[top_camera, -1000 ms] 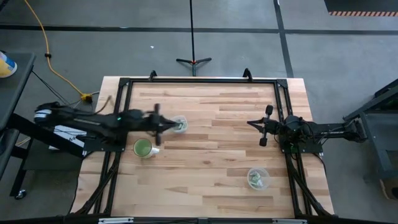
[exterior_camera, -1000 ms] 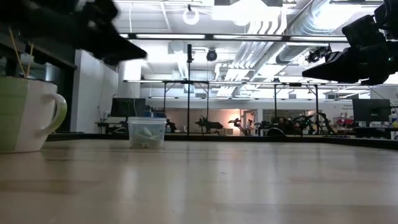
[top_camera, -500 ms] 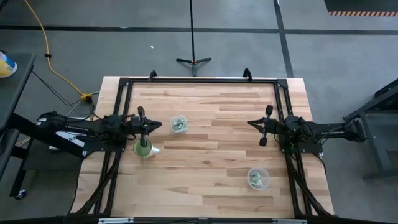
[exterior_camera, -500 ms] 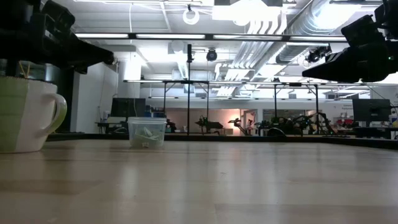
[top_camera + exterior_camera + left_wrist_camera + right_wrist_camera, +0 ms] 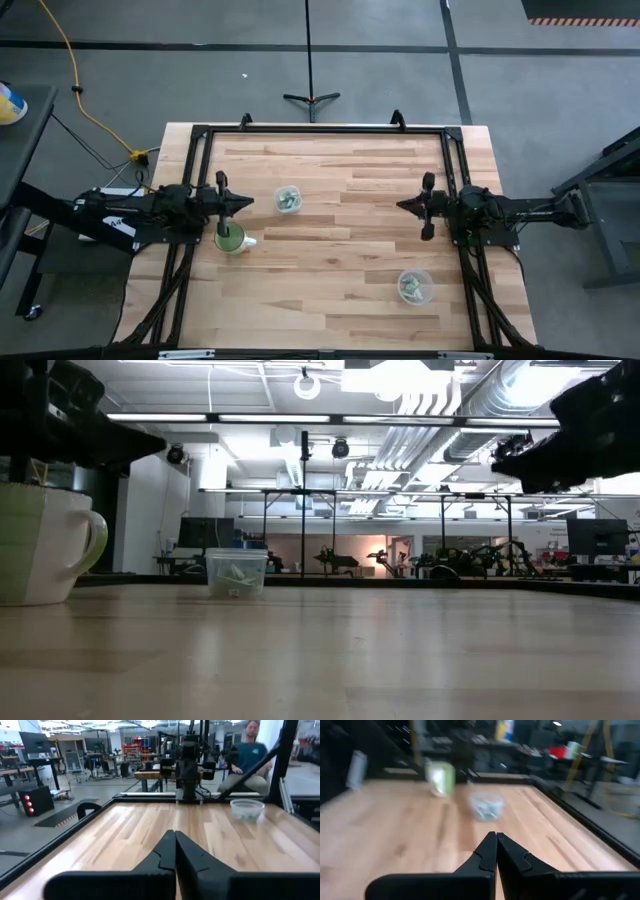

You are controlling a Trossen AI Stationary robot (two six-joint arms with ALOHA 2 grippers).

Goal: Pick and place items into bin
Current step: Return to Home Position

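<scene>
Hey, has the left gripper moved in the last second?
Yes. The left gripper has drawn back from over the transparent bin toward its own base, and is now near the green cup.

The table (image 5: 350, 250) is smooth pale wood planks, its frame (image 5: 320, 129) matt black metal, the bin (image 5: 255, 586) clear plastic.

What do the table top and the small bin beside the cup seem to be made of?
The pale planked table top looks like sealed wood: joined strips, visible grain, soft sheen. The small square see-through bin is probably clear plastic: its contents show through.
</scene>
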